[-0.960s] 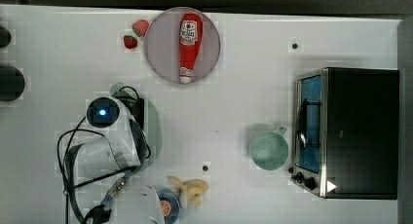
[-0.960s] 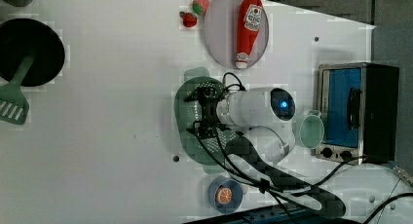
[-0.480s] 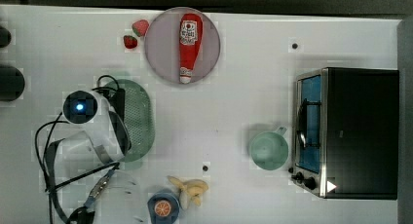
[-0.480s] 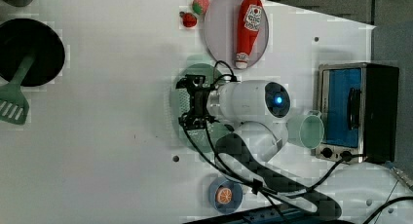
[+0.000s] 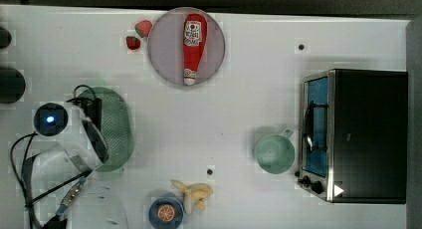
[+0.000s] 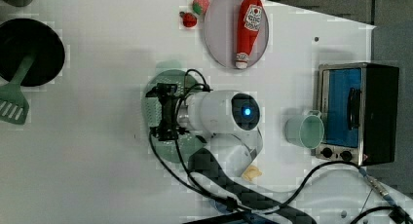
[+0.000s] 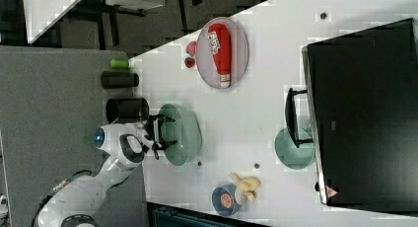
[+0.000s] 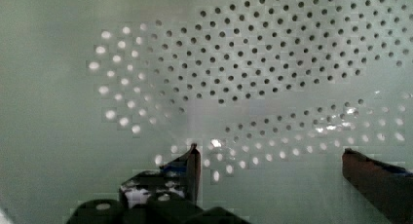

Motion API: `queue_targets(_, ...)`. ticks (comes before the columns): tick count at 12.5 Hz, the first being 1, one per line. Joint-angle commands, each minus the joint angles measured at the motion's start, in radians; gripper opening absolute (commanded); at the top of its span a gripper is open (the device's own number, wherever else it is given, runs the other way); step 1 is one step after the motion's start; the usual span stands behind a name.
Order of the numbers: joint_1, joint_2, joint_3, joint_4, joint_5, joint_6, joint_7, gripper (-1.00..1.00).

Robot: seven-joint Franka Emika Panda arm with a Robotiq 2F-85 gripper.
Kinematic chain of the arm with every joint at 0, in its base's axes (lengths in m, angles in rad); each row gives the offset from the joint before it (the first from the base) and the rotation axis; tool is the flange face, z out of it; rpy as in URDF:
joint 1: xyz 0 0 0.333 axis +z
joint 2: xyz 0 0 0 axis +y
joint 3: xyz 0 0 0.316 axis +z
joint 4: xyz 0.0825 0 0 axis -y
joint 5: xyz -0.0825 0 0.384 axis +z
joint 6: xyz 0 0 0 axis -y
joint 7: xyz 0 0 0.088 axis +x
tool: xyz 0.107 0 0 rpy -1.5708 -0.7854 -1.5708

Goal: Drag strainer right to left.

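Strainer [image 8: 272, 78] perforated bottom right beneath the wide-spread pincer [image 8: 272, 170]

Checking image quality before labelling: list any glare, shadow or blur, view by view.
Wrist view: strainer soft, small glints near its holes, gripper fingers dark. Top view: mug throws a faint shadow. Left view: blue arm light glows. Right view: oven nearly black.

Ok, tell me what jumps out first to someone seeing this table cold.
The white robot arm reaching down into the pale green strainer near the top view's left, its fingers spread wide over the perforated bottom. Next, the red ketchup bottle lying on a round grey plate at the top view's upper middle. Then the black toaster oven at the top view's right, with a green mug just beside it.
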Motion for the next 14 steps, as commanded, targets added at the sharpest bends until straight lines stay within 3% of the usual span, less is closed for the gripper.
queue_targets(1, 0.032, 0.014, -0.018, 0.049, 0.022, -0.009, 0.087, 1.0)
queue_targets(8, 0.067, 0.022, -0.013, 0.094, 0.02, -0.032, 0.074, 1.0)
queue_targets(11, 0.056, -0.1, -0.013, 0.093, 0.019, -0.212, -0.03, 1.0)
queue_targets(14, 0.027, -0.272, -0.033, 0.092, 0.019, -0.445, -0.261, 1.0)
